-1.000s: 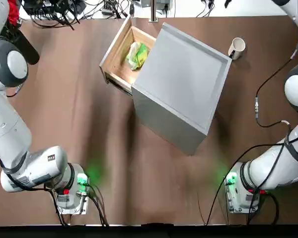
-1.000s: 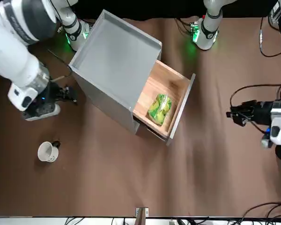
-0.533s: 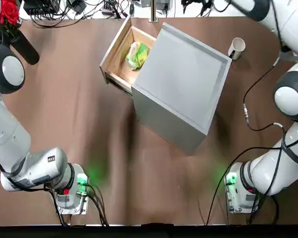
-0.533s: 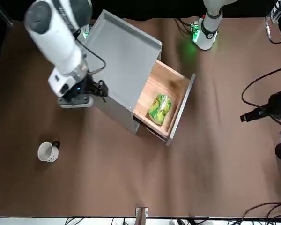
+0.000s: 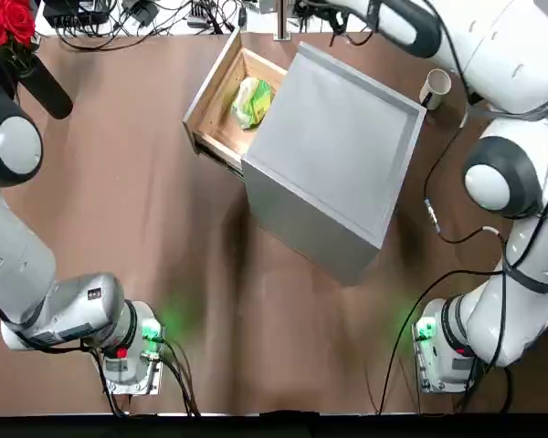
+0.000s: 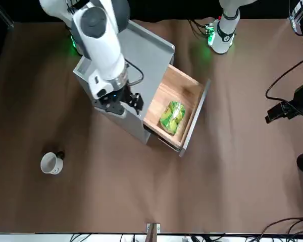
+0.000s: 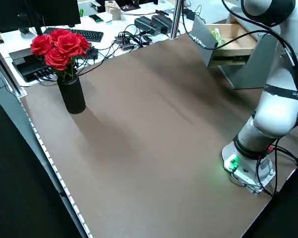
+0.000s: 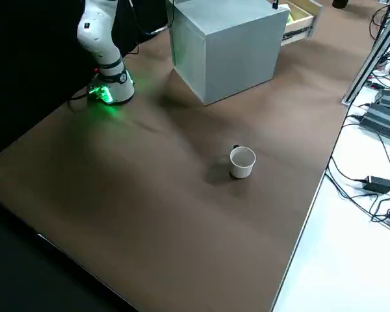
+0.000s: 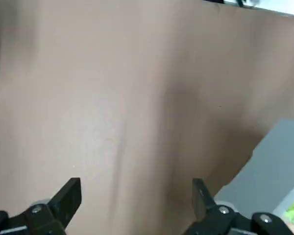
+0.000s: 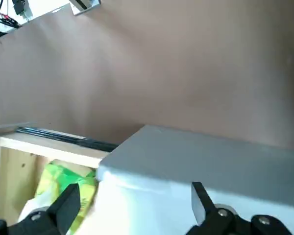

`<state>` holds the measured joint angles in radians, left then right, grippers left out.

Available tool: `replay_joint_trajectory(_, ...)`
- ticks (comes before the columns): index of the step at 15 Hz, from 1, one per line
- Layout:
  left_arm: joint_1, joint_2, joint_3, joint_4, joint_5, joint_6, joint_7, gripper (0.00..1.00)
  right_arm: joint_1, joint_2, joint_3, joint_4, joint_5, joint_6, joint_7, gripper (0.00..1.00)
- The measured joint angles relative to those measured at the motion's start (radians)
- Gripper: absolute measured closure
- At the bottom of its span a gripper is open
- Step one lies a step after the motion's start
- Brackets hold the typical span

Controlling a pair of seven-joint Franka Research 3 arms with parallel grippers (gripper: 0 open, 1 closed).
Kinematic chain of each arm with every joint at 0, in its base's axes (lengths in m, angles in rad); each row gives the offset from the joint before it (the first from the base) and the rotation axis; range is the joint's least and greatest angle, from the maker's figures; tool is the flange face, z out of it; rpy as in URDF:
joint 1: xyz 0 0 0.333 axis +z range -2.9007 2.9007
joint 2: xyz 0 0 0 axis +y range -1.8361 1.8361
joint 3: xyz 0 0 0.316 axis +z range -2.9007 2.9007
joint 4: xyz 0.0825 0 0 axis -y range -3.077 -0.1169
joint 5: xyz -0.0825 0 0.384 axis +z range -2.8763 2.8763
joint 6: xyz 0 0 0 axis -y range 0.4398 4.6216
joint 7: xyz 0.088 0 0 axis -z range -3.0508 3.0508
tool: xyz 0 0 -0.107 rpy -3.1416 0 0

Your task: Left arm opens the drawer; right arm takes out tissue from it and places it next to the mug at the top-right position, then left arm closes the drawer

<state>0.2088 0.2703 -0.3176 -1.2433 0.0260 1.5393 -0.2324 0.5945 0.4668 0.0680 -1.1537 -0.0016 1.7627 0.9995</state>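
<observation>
We judge step 2 in hand: the drawer stands open near the desk's far edge, the tissue inside. The right gripper, jaws open, hovers over the cabinet; next it must descend onto the tissue. The left gripper idles open. We count 1 mug, 1 tissue.

You see a drawer of pale, matt wood grain set in a smooth, matt grey cabinet. Inside it the tissue packet looks glossy, like plastic film. Beside the cabinet, the mug shines smooth white.
</observation>
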Motion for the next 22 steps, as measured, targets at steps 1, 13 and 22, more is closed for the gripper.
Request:
replay_joint_trajectory(1, 0.0, -0.003, -0.014, 0.0, 0.003, 0.0, 0.0, 0.0, 0.02, 0.023, 0.0, 0.023, 0.0, 0.001, 0.053, 0.0)
replay_joint_trajectory(13, -0.144, -0.095, 0.072, -0.1, -0.003, 0.03, 0.049, 0.0, 0.167, 0.173, 0.0, 0.113, 0.0, 0.224, 0.491, 0.0)
replay_joint_trajectory(22, -0.148, -0.15, 0.117, -0.201, -0.043, 0.057, 0.131, 0.0, 0.255, 0.293, -0.026, 0.115, -0.001, 0.386, 0.639, 0.0)
